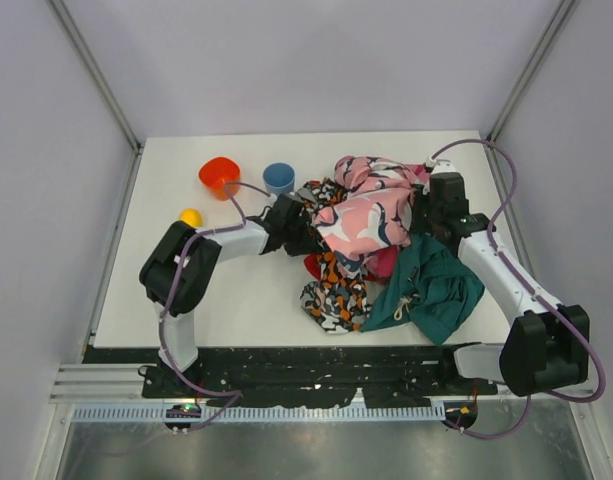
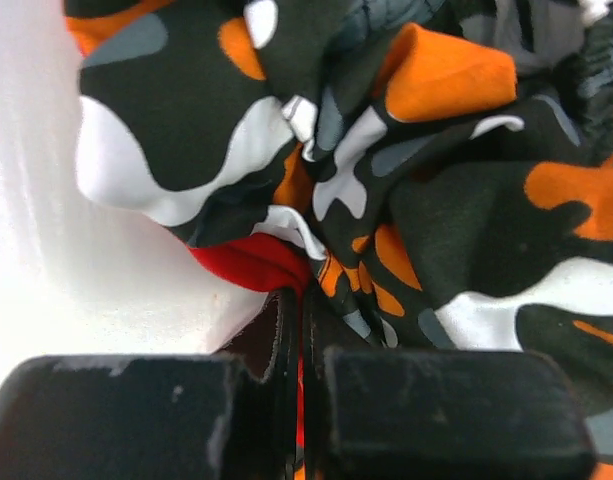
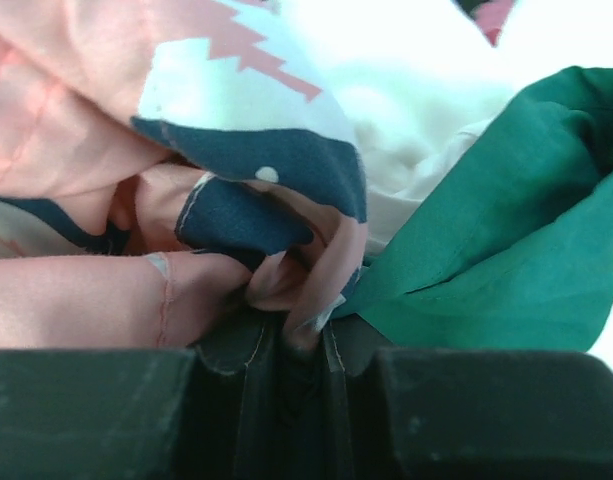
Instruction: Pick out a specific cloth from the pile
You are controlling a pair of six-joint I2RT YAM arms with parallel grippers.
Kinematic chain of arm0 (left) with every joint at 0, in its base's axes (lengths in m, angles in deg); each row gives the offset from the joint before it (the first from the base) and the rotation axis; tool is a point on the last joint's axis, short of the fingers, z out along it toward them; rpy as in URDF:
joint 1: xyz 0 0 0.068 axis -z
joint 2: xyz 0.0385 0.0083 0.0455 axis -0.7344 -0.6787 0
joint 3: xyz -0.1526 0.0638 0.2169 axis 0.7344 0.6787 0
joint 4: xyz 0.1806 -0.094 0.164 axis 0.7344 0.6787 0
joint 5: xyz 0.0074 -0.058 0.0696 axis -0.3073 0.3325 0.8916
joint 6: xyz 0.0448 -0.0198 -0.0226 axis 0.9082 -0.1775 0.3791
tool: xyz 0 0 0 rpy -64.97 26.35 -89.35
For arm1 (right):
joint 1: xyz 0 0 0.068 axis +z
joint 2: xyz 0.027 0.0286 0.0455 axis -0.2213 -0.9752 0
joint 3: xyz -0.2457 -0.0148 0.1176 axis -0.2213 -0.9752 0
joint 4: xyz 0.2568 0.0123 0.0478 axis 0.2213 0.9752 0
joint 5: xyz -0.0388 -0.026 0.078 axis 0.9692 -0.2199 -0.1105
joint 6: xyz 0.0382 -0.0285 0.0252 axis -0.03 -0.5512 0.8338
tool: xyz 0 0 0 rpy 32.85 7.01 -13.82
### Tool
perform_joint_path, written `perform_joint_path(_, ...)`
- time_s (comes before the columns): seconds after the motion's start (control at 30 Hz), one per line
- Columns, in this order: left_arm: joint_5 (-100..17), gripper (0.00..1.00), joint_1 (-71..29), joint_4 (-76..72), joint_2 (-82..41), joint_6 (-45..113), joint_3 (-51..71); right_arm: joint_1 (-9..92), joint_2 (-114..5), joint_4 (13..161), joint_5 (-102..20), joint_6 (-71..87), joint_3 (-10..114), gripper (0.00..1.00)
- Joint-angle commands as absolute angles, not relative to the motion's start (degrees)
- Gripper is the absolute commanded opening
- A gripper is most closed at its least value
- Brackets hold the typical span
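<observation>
White table (image 1: pixel 236 300) carries it all: the pile (image 1: pixel 371 225) sprawls from centre to three o'clock, its teal garment (image 1: pixel 436 285) at five, the cloth (image 1: pixel 312 266) peeking out red beneath. Orange cup (image 1: pixel 219 176) and blue cup (image 1: pixel 278 178) sit at eleven, yellow ball (image 1: pixel 190 217) at nine.

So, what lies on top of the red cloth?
The orange-black garment and the pink patterned cloth cover the red cloth; only small red edges show, the rest is hidden.

No writing, label, brand, number or sign can be read in any of the three views (the orange-and-black cloth (image 2: pixel 466 200) and the pink patterned cloth (image 3: pixel 76 110) in the pile (image 1: pixel 366 240) bear only printed shapes, no letters).
</observation>
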State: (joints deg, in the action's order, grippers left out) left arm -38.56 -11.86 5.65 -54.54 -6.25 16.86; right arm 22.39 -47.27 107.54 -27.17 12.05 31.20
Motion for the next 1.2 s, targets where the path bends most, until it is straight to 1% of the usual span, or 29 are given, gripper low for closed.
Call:
perform_joint_path(0.0,-45.7,0.0,-10.7,1.5,-51.7,-2.6,15.6,30.6,-45.1,106.1,-33.9,6.9,31.5,0.05)
perform_joint_path(0.07,-45.8,0.0,-9.6,1.3,-47.2,0.2,15.5,35.4,-46.0,106.7,-30.0,6.9,32.6,0.05)
perform_joint_path(0.13,-46.7,0.0,-8.3,2.4,-42.1,2.8,14.6,38.2,-48.2,108.3,-26.1,9.1,33.5,0.05)
perform_joint_path(0.23,-47.5,0.0,-6.4,5.9,-35.4,6.8,11.0,38.4,-51.9,111.5,-17.8,13.5,33.8,0.05)
perform_joint_path(0.27,-47.5,0.0,-5.9,7.4,-33.2,8.2,9.7,38.3,-53.5,113.9,-12.1,15.5,34.1,0.05)
perform_joint_path(0.3,-47.2,0.0,-5.4,9.5,-31.3,9.7,7.7,38.2,-54.1,114.9,-10.0,15.9,34.2,0.06)
perform_joint_path(0.33,-46.8,0.0,-4.9,11.3,-29.9,10.8,5.8,38.2,-55.5,117.2,-4.5,18.0,34.7,0.05)
perform_joint_path(0.43,-47.3,0.0,-3.7,15.0,-26.8,13.8,1.2,37.0,-57.5,120.2,1.7,19.9,35.2,0.06)
perform_joint_path(0.63,-47.5,0.0,-2.3,19.5,-25.2,16.7,-6.7,36.3,-60.6,123.3,8.4,21.9,35.9,0.05)
perform_joint_path(0.93,-50.9,0.0,-2.2,30.5,-29.5,21.3,-28.7,34.1,-67.8,124.7,11.3,22.8,38.3,0.06)
perform_joint_path(1.07,-50.1,0.0,-2.2,37.4,-30.7,24.3,-39.5,31.8,-71.8,126.1,14.0,23.2,39.6,0.06)
perform_joint_path(1.17,-47.7,0.0,-2.1,40.5,-29.6,26.4,-43.2,29.1,-73.2,127.2,15.7,23.1,40.6,0.05)
